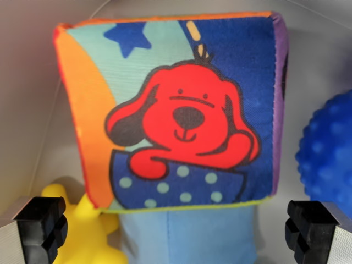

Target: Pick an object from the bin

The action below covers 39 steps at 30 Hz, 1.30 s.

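A soft fabric cube (176,113) with a red cartoon dog on a blue and orange face fills the middle of the wrist view, very close to the camera. My gripper (176,231) is open, and its black fingertips (41,225) stand at the bottom corners, one on each side of the cube's lower edge. Neither pad touches the cube. A light blue soft object (187,236) lies under the cube between the fingers.
A yellow rubbery toy (91,231) sits at the bottom left beside the left finger. A blue bumpy ball (330,148) lies at the right edge. The grey bin wall (27,82) rises on the left and behind.
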Tool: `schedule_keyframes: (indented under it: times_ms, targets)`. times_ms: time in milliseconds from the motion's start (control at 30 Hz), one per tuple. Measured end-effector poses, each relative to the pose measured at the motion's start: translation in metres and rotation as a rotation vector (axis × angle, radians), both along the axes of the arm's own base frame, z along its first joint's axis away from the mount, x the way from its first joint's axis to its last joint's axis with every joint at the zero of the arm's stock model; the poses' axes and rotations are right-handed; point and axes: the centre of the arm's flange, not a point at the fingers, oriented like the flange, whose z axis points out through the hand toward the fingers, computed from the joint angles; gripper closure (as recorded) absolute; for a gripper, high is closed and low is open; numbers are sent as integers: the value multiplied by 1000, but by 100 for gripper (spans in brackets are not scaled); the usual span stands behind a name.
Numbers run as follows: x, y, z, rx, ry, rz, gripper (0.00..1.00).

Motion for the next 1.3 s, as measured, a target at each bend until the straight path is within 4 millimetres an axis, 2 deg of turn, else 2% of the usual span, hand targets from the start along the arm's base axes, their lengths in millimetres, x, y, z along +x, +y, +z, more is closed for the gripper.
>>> schedule_keyframes:
  times_ms: [233, 567, 600, 1300]
  targets:
    - [0, 0, -22, 1, -2, 1, 0]
    - [2, -5, -38, -2, -5, -4, 0]
    - [2, -4, -40, -2, -4, -4, 100]
    - [1, -3, -41, -3, -3, -1, 100]
